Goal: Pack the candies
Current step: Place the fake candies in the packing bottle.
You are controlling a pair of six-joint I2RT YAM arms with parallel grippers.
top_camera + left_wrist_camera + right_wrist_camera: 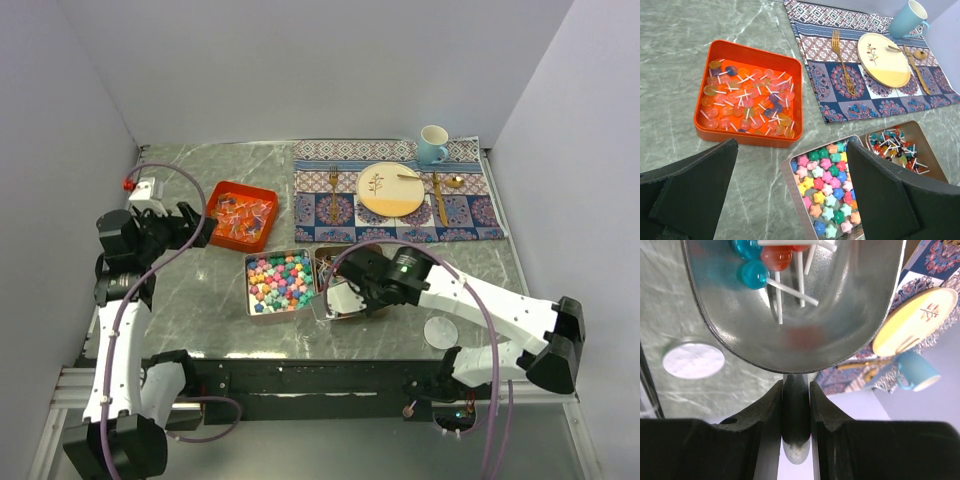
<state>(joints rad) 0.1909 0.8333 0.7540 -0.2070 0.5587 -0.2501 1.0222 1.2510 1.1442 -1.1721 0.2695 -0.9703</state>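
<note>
1. Black jaws of the left tool (792, 187) stand wide apart, gripping nothing, above the grey tabletop (200, 300).
2. Just ahead, an orange tray (747, 137) carries loose lollipops (747, 102), probably the stock to pack.
3. Star candies (827, 192) fill the left tin (248, 285); the right tin (935, 165), touching it, has fewer lollipops.
4. The right tool (796, 405) is clamped tight on the handle of a steel scoop (805, 325), which carries red and blue lollipops beside that right tin. Hold it level, then tip slowly; sticks could snag the rim.
5. A white disc (440, 331) lies near. The placemat (470, 215), plate (390, 188) and mug (432, 143) sit well behind, clear of the path.
</note>
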